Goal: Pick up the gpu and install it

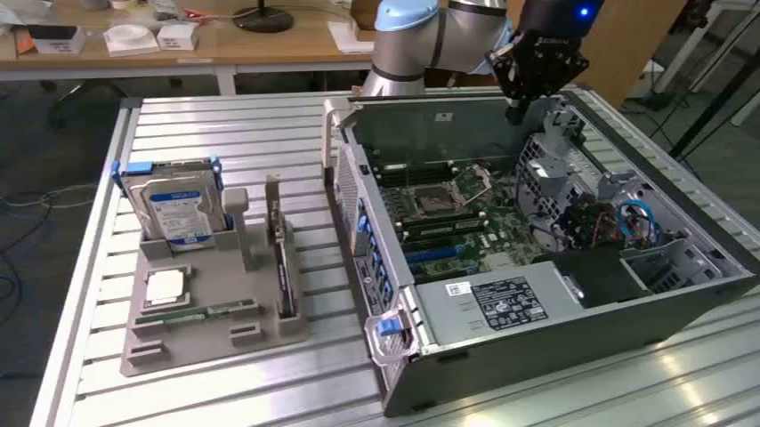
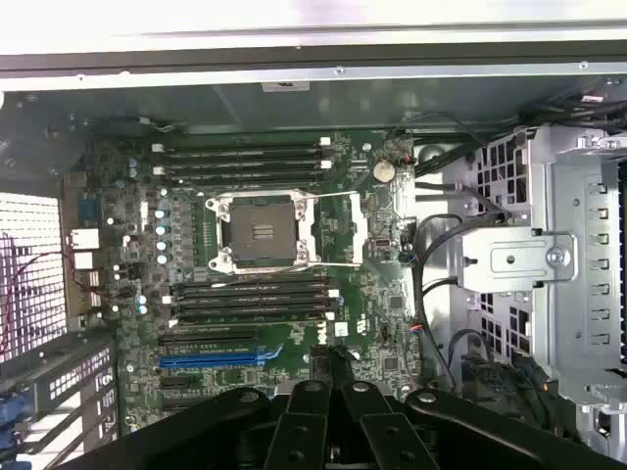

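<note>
The gpu (image 1: 283, 267) stands on its edge in a slot of the grey holder (image 1: 202, 342) at the exterior view's left, its silver bracket end pointing up. It is a thin dark card. My gripper (image 1: 521, 108) hangs over the far end of the open computer case (image 1: 558, 302), well away from the gpu. In the wrist view the gripper (image 2: 331, 364) is shut with nothing between its fingers. It looks straight down on the green motherboard (image 2: 372, 245), close to the blue expansion slot (image 2: 220, 358).
The holder also carries a hard drive (image 1: 176, 209) with a blue-white label, a processor (image 1: 164, 285) and a memory stick (image 1: 196, 313). Inside the case are the empty processor socket (image 2: 263, 230), cables (image 1: 635, 222) and a metal drive cage (image 2: 549, 264).
</note>
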Available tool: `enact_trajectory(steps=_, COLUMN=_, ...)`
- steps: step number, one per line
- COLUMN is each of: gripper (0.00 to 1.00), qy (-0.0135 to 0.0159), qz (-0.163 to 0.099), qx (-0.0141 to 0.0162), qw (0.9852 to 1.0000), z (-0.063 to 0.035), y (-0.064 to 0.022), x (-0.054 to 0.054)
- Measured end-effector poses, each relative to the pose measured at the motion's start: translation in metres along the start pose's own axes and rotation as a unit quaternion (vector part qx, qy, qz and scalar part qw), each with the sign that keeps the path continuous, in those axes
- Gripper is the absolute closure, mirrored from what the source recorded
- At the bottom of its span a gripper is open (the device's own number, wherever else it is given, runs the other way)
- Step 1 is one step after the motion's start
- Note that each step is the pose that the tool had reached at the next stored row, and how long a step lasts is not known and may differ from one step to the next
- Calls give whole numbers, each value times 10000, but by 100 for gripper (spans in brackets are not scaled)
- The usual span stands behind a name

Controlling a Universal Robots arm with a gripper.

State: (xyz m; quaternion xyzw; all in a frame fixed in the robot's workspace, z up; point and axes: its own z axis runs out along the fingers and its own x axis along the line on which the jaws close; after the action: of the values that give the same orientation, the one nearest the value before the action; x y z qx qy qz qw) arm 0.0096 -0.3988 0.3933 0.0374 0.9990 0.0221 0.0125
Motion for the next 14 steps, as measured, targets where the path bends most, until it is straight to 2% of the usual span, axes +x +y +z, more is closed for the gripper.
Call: enact_trajectory(steps=14, gripper=89, qy=0, qz=0, qx=0, qw=10000, z=4, y=11, x=-147)
